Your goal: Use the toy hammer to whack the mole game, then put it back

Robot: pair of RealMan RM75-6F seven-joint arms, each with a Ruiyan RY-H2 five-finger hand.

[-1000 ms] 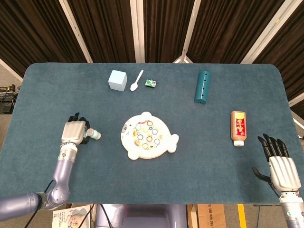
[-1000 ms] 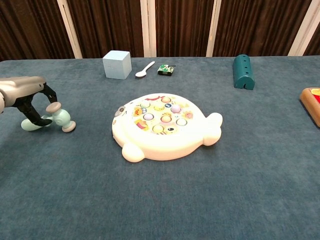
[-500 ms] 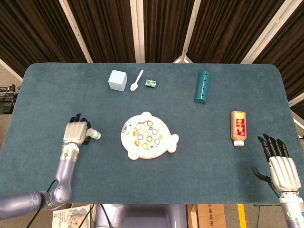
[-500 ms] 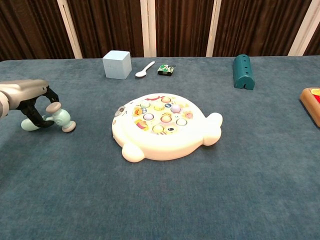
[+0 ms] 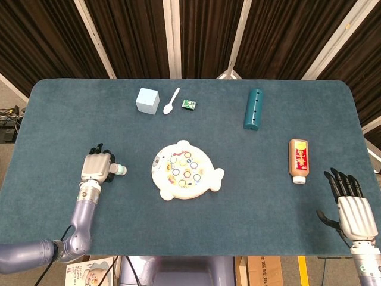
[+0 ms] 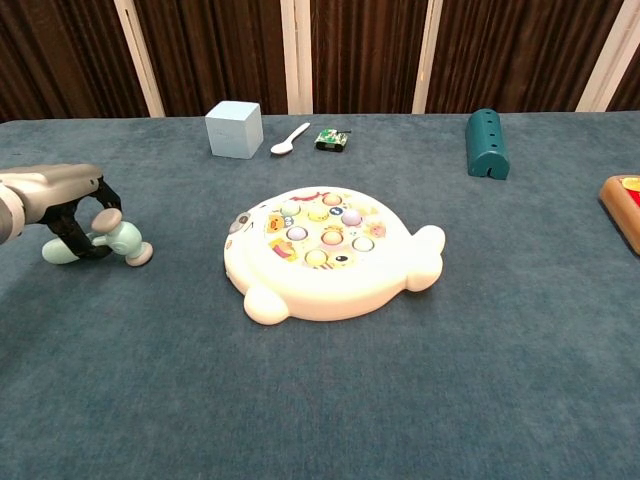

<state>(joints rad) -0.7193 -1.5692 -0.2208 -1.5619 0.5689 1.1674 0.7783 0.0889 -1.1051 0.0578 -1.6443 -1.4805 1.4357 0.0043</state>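
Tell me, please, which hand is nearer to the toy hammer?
Left. The left hand is right over the toy hammer, fingers around its handle; the right hand is at the table's opposite end.

I could read no text anywhere; the label on the brown bottle and the small green toy tank were too blurred.

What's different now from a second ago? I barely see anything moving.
Only a little: the left hand has closed its fingers more tightly around the toy hammer, which lies on the table almost where it was. The mole game and the right hand, open at the table's edge, stayed put.
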